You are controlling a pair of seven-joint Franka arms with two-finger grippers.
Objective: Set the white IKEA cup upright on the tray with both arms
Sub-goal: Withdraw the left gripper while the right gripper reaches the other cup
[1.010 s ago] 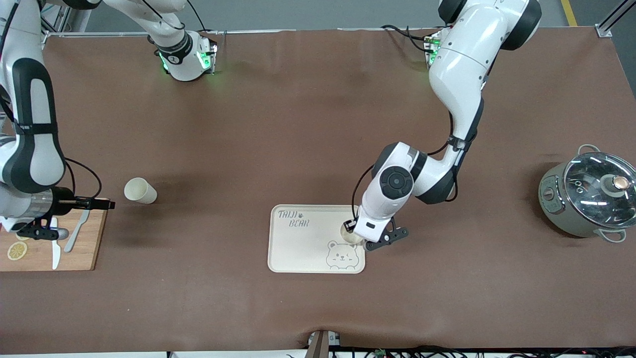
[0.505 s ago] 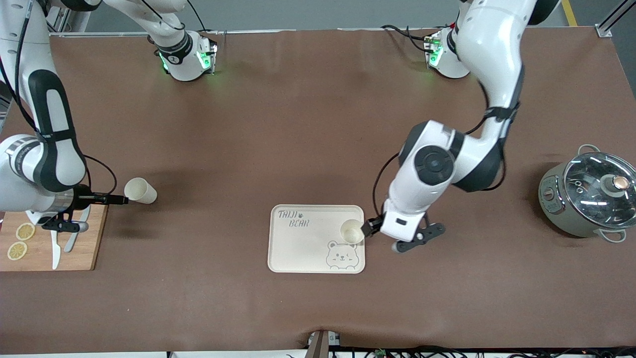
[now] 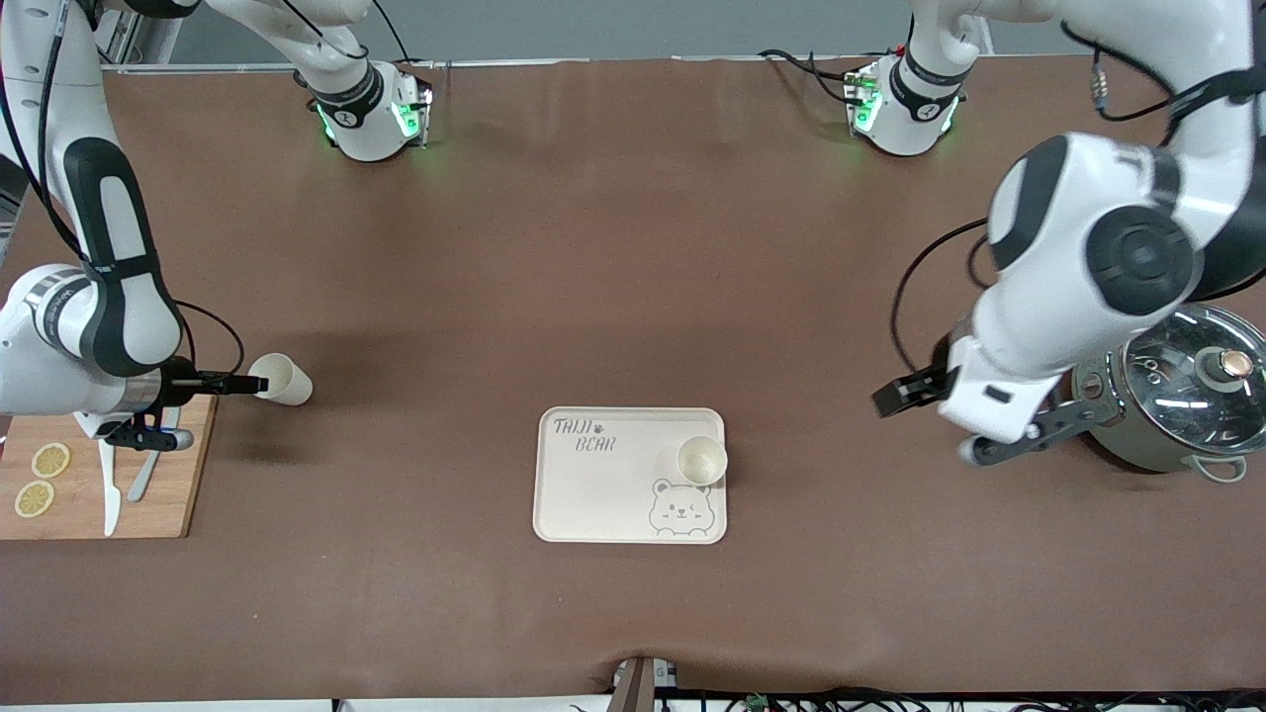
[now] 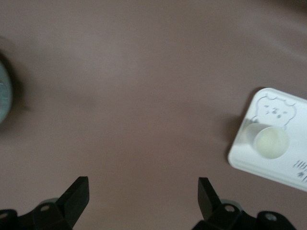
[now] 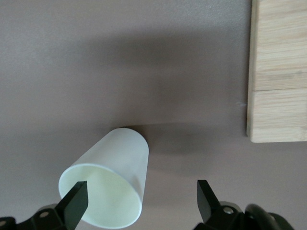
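A white cup [image 3: 702, 460] stands upright on the cream tray [image 3: 603, 494], just above the bear drawing, near the rim toward the left arm's end. It also shows in the left wrist view [image 4: 266, 140] on the tray [image 4: 280, 167]. My left gripper [image 3: 895, 396] is open and empty, up in the air over bare table between the tray and the pot; the left wrist view [image 4: 144, 197] shows only mat between its fingers. A second white cup [image 3: 282, 379] lies on its side. My right gripper [image 3: 235, 384] is open at its mouth; in the right wrist view [image 5: 141, 201] one finger overlaps the rim of this cup [image 5: 120, 153].
A wooden cutting board [image 3: 148, 494] with a knife [image 3: 109, 499] and lemon slices [image 3: 35, 494] lies at the right arm's end, under that arm's wrist; it also shows in the right wrist view [image 5: 278, 72]. A grey pot [image 3: 1177, 396] with a glass lid stands at the left arm's end.
My left gripper has let go of the cup on the tray and swung up and away toward the pot. My right gripper has moved from the cutting board to the lying cup's mouth.
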